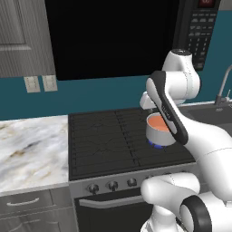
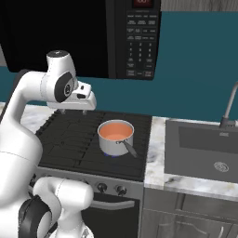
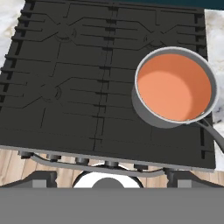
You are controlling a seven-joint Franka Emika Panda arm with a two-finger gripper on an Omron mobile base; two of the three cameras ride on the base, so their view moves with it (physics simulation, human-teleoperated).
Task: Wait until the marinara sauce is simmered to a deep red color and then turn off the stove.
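Marinara sauce (image 3: 173, 85), smooth pale-orange disc in shiny steel saucepan (image 3: 144, 107)

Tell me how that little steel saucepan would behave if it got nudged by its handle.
The saucepan would probably pivot or slide, sitting on ridged grates of the stove. Its thin handle gives leverage, so it may tip. The marinara sauce would likely slosh.

1. We see an arm (image 1: 199, 136) of smooth, glossy white rounded shells.
2. Dark bands mark its joints, beside the stove (image 1: 113, 140).
3. A long black stripe runs along one link.
4. Its hand (image 2: 79, 100) is a white block with a small dark square on its side.
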